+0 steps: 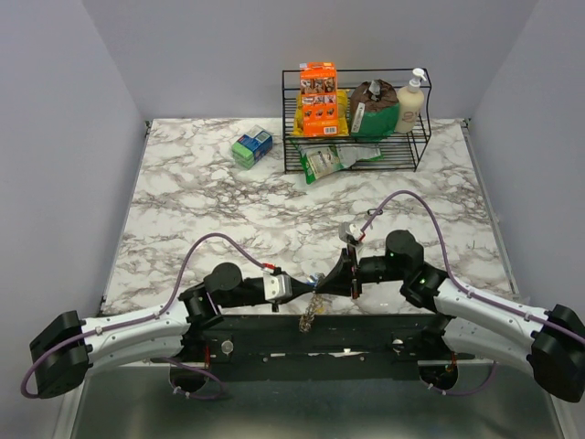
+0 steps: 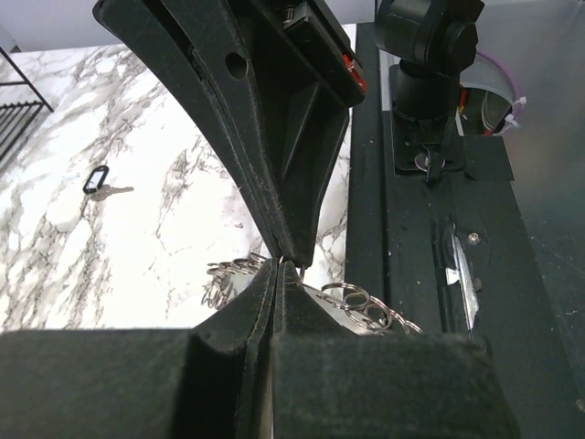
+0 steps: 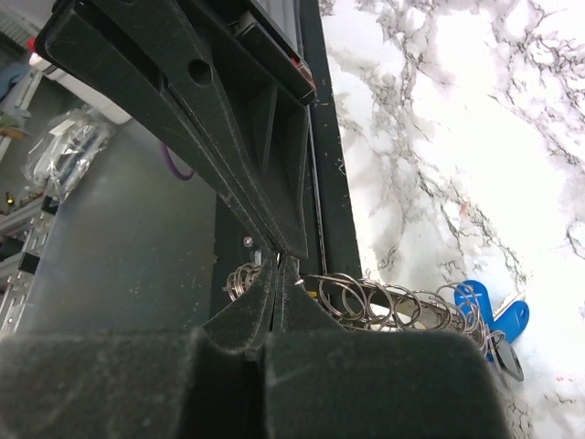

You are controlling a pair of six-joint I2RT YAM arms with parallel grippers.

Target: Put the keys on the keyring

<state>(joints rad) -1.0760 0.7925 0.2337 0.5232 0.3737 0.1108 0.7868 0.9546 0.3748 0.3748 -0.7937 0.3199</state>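
White-grey marble table filling most of top view. Left gripper and right gripper meeting tip to tip over near table edge. Both are clamping shut, apparently pinching silvery coiled metal keyring, though pinch point is hidden. Keyring hanging between and just below tips. Blue-headed keys sitting at keyring's end. Black-headed key lying well apart on table.

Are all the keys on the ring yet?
Not yet. Done: the blue keys seem to hang at one end of the keyring. In hand: the left gripper and the right gripper are both shut on the keyring. Left to do: a black key lies alone on the table, so it has to go on too.
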